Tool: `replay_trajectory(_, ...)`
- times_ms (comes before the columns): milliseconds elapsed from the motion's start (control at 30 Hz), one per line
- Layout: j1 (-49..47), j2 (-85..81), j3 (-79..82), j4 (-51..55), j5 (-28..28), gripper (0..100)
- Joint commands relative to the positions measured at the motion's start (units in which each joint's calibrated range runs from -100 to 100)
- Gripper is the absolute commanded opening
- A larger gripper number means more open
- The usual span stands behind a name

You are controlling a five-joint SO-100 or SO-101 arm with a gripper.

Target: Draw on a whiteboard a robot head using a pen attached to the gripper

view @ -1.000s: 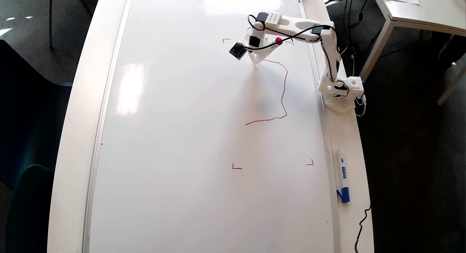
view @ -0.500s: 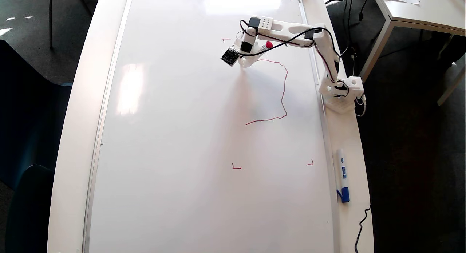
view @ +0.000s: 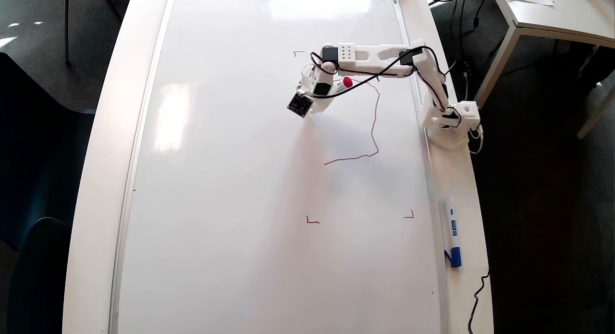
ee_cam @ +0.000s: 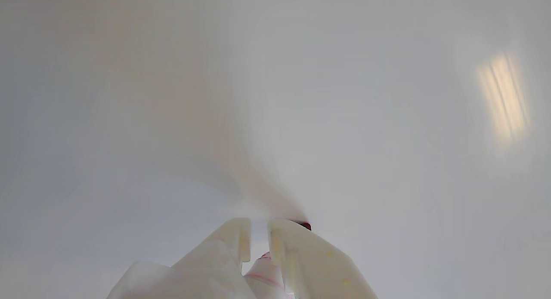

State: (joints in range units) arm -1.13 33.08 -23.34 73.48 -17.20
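I see my gripper (ee_cam: 259, 223) clamped narrowly around the pen (view: 342, 83), its red tip (ee_cam: 306, 226) peeking just right of the fingers on the whiteboard (view: 216, 180), the unfinished robot head (view: 372, 127) outline trailing behind it.

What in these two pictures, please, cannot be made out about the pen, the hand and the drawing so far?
- Pen tip: in the overhead view the hand covers it; in the wrist view only a red speck shows beside the fingers, so contact with the whiteboard is unclear.
- Robot head: the arm covers the line's upper left end.
- Spare marker: print too small.
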Motion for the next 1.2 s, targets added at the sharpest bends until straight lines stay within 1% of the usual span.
replay_trajectory(0, -4.65, -0.08, 0.06, 0.28, -1.62, 1)
replay_trajectory(233, -12.17, -0.25, 0.24, 0.89, -5.11, 1)
replay_trajectory(567, -18.28, -0.25, 0.06, 1.15, -7.84, 1)
replay_trajectory(733, -20.56, -0.33, 0.06, 1.15, -7.95, 1)
replay_trajectory(800, -21.15, -0.5, 0.24, 1.32, -8.91, 1)
replay_trajectory(933, -22.04, -2.35, 0.97, 3.84, -10.68, 1)
replay_trajectory(1167, -22.04, -3.1, 1.06, 7.06, -10.9, 1)
